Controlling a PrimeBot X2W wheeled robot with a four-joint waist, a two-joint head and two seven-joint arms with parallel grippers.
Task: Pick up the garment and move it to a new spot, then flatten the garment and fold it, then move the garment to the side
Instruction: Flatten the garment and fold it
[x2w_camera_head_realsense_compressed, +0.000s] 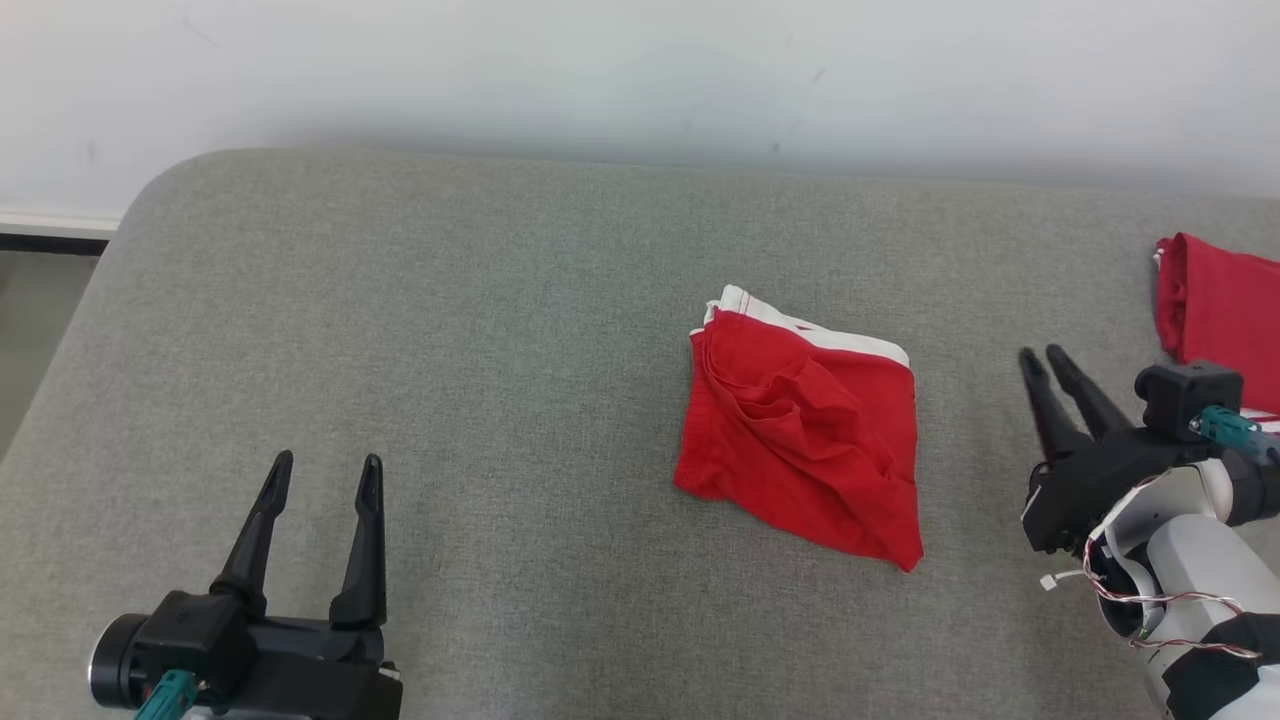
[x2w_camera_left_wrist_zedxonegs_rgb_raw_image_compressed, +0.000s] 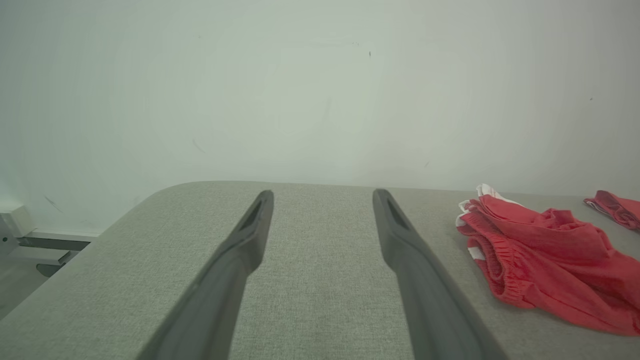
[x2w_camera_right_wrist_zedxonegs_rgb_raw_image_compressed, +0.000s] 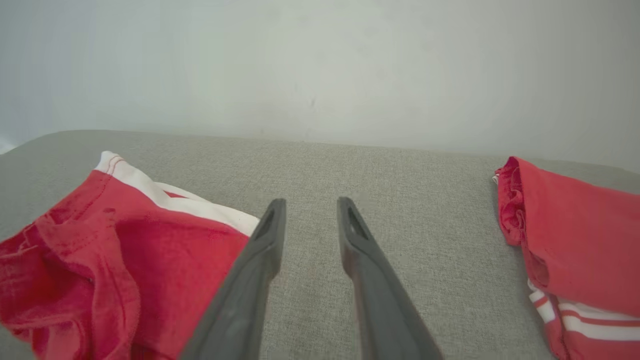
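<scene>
Left gripper (x2w_camera_head_realsense_compressed: 328, 460): wide apart, empty
Right gripper (x2w_camera_head_realsense_compressed: 1041, 352): narrowly apart, empty
Risk: pinching several layers could bunch the garment (x2w_camera_head_realsense_compressed: 800, 430)

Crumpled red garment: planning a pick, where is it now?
The crumpled red garment lies on the grey surface, right of centre in the head view, nearer the right end effector than the left end effector, touching neither.

A grey fabric-covered surface (x2w_camera_head_realsense_compressed: 500, 330) with a rounded far-left corner spreads across the scene, and a plain white wall (x2w_camera_head_realsense_compressed: 640, 70) stands along its far side. A red cloth (x2w_camera_head_realsense_compressed: 1225, 305) with white stripes lies on the surface at the right edge. Past the left edge, a dark baseboard (x2w_camera_head_realsense_compressed: 50, 241) runs along the foot of the wall.
</scene>
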